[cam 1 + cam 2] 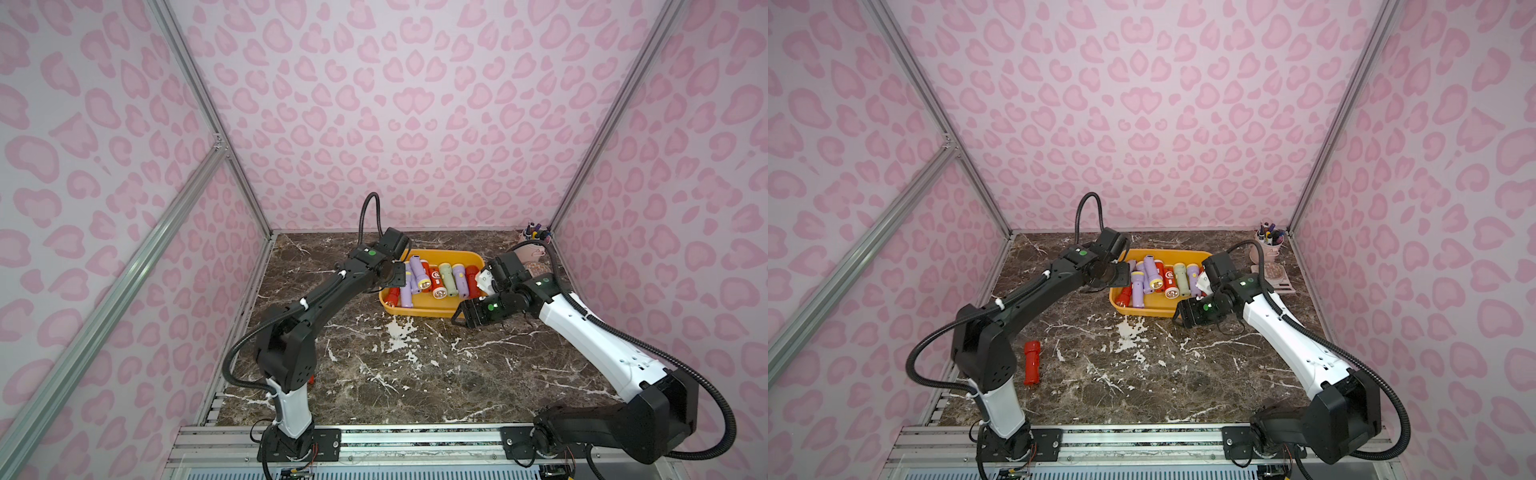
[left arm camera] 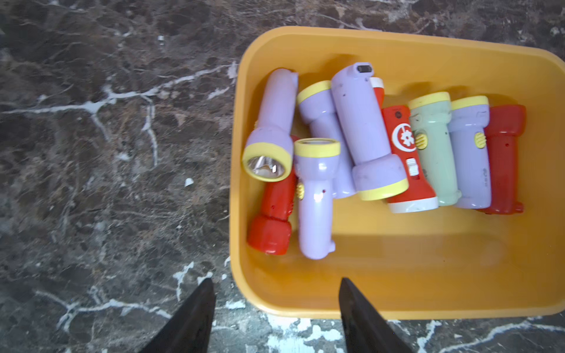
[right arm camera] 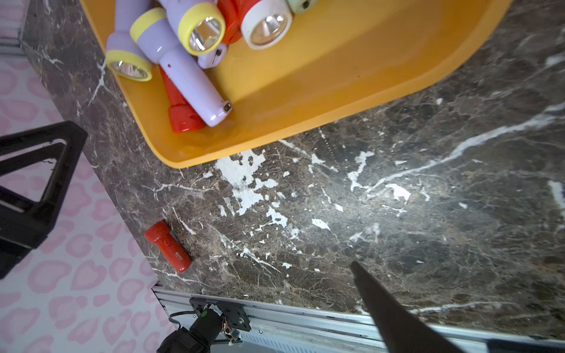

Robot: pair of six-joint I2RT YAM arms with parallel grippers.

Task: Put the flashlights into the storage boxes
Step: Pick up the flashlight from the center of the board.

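Observation:
The storage box, a yellow-orange tray [image 1: 432, 310] [image 1: 1154, 311] [image 2: 397, 39] [image 3: 305, 91], stands at the back middle of the marble table. Several flashlights lie in it: lilac ones with yellow heads [image 2: 363, 128], red ones [image 2: 504, 159], a red white-labelled one [image 2: 406, 152] and a pale green one [image 2: 434, 146]. One red flashlight [image 1: 1031, 362] [image 3: 167, 246] lies alone on the table beside the left arm's base. My left gripper [image 2: 276, 279] [image 1: 1121, 274] hangs open and empty over the tray's left end. My right gripper [image 1: 457, 314] [image 1: 1177, 316] is open and empty by the tray's front right corner; only one finger [image 3: 376, 293] shows in the right wrist view.
A pink pen cup [image 1: 534, 240] [image 1: 1268, 243] with markers stands in the back right corner, and a round pinkish object [image 1: 1273, 274] lies in front of it. Pink patterned walls close in three sides. An aluminium rail [image 1: 415, 440] runs along the front edge.

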